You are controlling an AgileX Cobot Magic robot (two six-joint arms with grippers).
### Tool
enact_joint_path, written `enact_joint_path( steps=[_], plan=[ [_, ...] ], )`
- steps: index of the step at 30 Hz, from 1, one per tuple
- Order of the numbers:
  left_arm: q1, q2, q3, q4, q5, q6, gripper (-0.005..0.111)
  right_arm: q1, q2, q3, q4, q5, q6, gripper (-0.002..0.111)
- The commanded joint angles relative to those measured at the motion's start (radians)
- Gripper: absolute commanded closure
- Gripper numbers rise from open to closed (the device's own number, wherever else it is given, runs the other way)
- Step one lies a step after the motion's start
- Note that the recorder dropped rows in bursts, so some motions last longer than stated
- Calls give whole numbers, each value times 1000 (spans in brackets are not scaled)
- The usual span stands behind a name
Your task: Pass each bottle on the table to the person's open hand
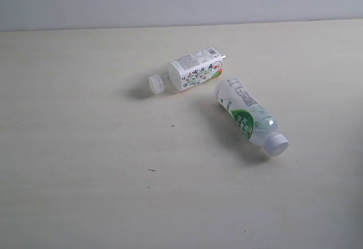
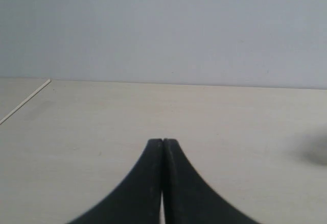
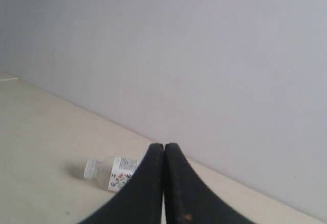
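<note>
I am finding left tool [image 2: 163, 141] and right tool [image 3: 164, 145] both pressed together and empty; with the green-label bottle [image 1: 249, 115] lying on the bench [image 1: 85, 175] just beside the squarish bottle [image 1: 193, 72], I am advising spreading wide across its body.

surface: beige table [image 1: 79, 203] | on it: squarish bottle [image 1: 195, 72], green-label bottle [image 1: 249, 117] | 2 lying flat
</note>
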Motion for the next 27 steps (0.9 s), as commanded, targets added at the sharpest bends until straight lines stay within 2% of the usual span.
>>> enact_joint_path(
  steps=[1,3,17,20,23,27],
  plan=[
    [-4,-5,0,-9,2,1,107,1,-5,6,-19,77,-5,108],
    [-4,-5,0,-9,2,1,107,1,-5,6,-14,130,-2,108],
    [-4,-5,0,-9,2,1,107,1,-5,6,-4,85,-2,108],
    [-4,-5,0,-9,2,1,107,1,-5,6,-4,-5,-4,106],
    [-4,-5,0,-9,2,1,107,1,-5,6,-4,-80,-4,98],
    [-4,-5,0,-9,2,1,107,1,-5,6,19,123,8,96]
  ],
)
